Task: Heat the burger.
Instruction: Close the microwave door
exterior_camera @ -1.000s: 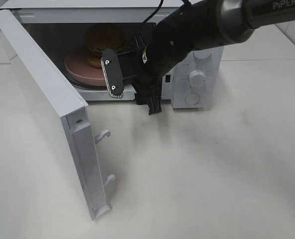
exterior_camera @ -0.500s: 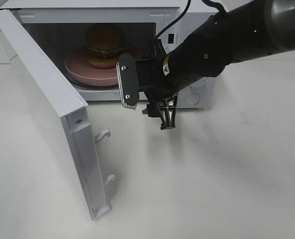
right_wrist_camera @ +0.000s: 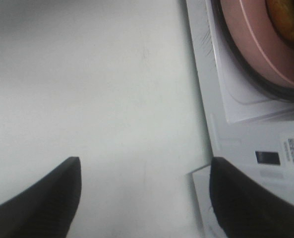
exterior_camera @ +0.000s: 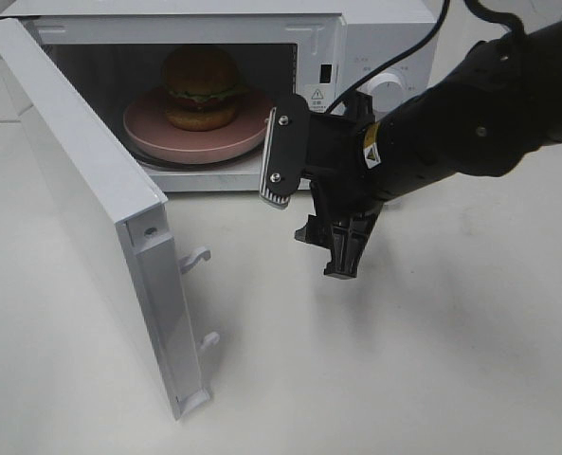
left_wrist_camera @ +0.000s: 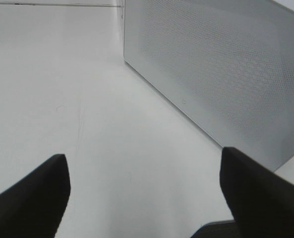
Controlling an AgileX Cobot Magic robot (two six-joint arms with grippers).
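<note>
The burger (exterior_camera: 201, 88) sits on a pink plate (exterior_camera: 148, 133) inside the open white microwave (exterior_camera: 375, 19). My right gripper (exterior_camera: 314, 204) hangs open and empty just outside the oven's opening, in front of the control panel and apart from the plate. In the right wrist view the right gripper (right_wrist_camera: 145, 161) spreads its dark fingers over bare table, with the plate's rim (right_wrist_camera: 256, 49) and a sliver of the burger (right_wrist_camera: 290, 15) beyond it. The left gripper (left_wrist_camera: 142, 156) is open with nothing in it, facing the door's perforated outer face (left_wrist_camera: 226, 69). It is out of the exterior high view.
The microwave door (exterior_camera: 81, 190) is swung wide toward the front left, its two latch hooks (exterior_camera: 197, 256) sticking out. A dial (exterior_camera: 387, 87) sits on the oven's panel behind my right arm. White table (exterior_camera: 432, 360) lies in front and to the right.
My right gripper has pulled back out of the microwave's opening, moving right and toward the table's front, still open and empty. The burger and plate stayed put inside.
</note>
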